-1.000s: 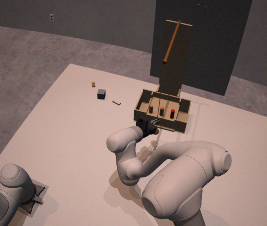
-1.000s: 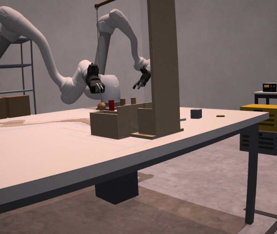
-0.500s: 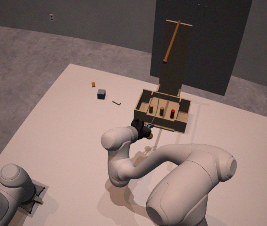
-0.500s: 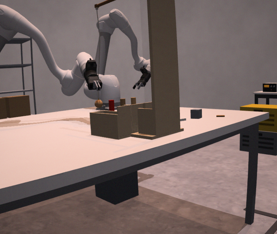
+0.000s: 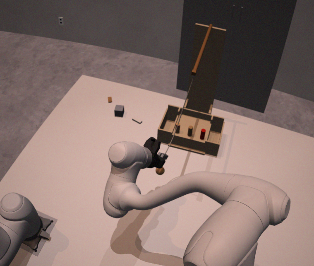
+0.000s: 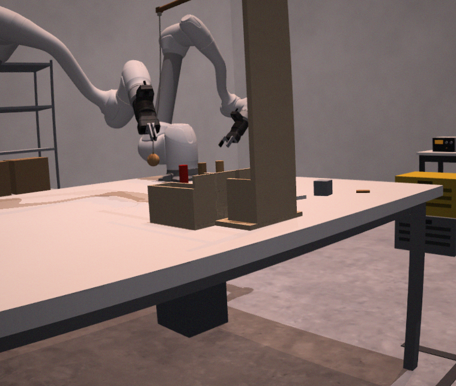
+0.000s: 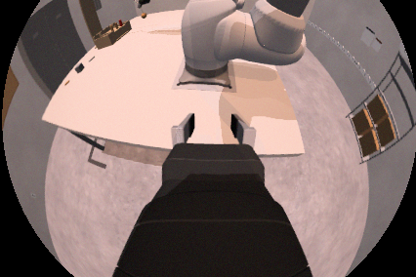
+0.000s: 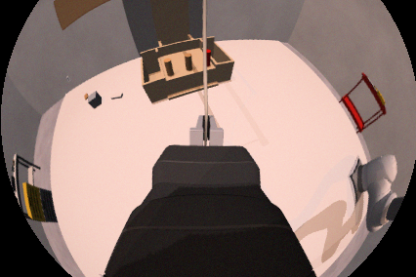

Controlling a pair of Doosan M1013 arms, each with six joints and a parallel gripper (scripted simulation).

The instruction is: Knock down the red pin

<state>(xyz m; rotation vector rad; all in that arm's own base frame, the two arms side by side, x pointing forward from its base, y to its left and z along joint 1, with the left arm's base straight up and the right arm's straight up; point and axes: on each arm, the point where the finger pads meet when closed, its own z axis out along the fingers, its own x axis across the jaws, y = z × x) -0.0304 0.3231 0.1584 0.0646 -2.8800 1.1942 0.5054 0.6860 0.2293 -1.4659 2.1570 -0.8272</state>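
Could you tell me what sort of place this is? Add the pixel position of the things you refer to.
Probably a robotics lab or workshop: two robot arms [image 5: 237,217] [image 6: 169,53] share a big white table [image 5: 74,137] [image 6: 74,249], with electronic boxes [image 6: 448,143] on a bench and a metal shelf rack [image 6: 53,107] behind.

In the top view, the tray [image 5: 180,141] [image 6: 169,205] [image 7: 114,37] [image 8: 181,84] lies on the desk [image 5: 251,160] [image 6: 74,257] [image 7: 132,82] [image 8: 122,160], the tall board [image 5: 216,57] [image 6: 271,116] [image 7: 90,16] [image 8: 168,4] behind it; three pins [image 5: 190,130] [image 6: 202,168] [image 7: 115,27] [image 8: 188,61] stand in a row on its deck [image 5: 197,121]. The ball [image 5: 159,170] [image 6: 153,159] [image 7: 144,15] hangs before the tray. Left of the tray lie a thin strip [image 5: 136,121] [image 6: 301,197] [image 7: 92,59] [image 8: 117,97], then a block [image 5: 119,110] [image 6: 322,187] [image 7: 79,67] [image 8: 95,99], then a small flat piece [image 5: 109,99] [image 6: 362,191] [image 7: 67,82] [image 8: 86,96]
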